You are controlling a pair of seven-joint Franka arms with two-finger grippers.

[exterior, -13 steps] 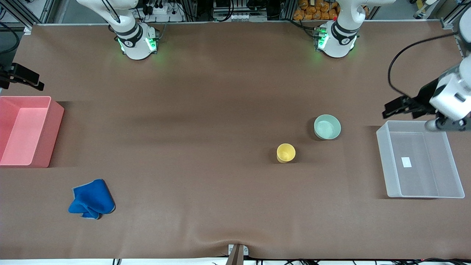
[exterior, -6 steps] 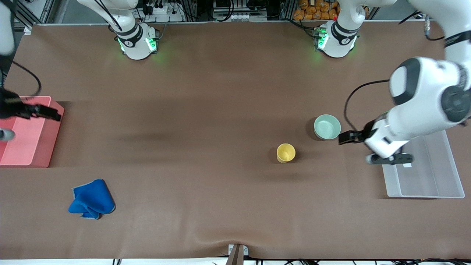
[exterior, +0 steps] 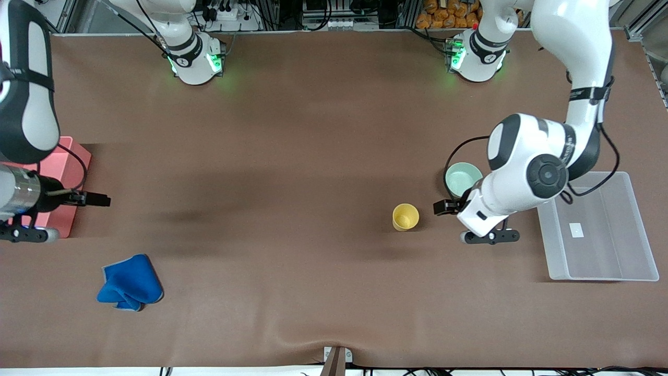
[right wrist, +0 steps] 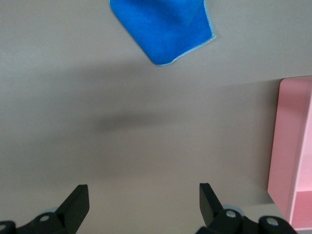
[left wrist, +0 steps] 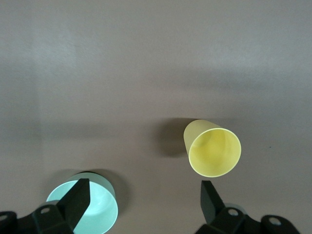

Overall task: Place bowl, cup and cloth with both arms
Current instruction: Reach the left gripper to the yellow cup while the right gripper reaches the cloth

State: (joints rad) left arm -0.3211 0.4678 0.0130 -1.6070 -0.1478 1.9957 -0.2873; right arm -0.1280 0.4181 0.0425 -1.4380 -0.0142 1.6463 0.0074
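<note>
**Ana:** Both arms are out over the table (exterior: 292,156) and nothing is picked up yet. This looks like the reach before the first grasps.

**Ben:** Agreed. The left gripper (exterior: 441,207) is hovering over bare table between the cup (exterior: 405,216) and the bowl (exterior: 459,180). Its fingers are spread wide and holding nothing.

**Ana:** Reading the front camera's view as a clock, the cup is standing upright at about eight o'clock from the bowl, close but apart.

**Ben:** I can't tell which one it's going for. Either way it needs to centre over one rim and drop with a finger on each side of the wall.

**Ana:** The right gripper (exterior: 102,199) is hanging over the table just beside the pink bin (exterior: 78,156), fingers fully apart and empty.

**Ben:** The cloth (exterior: 130,282) is lying crumpled well apart from it, between five and six o'clock. I'd guess that arm is taking the cloth, so it must travel over and pinch a raised fold.

**Ana:** And the containers?

**Ben:** The pink bin is sitting between ten and eleven o'clock of the cloth. What I can see of it is holding nothing. The clear bin (exterior: 605,278), between three and four o'clock of the bowl, is showing only a small white label (exterior: 576,230).
</note>
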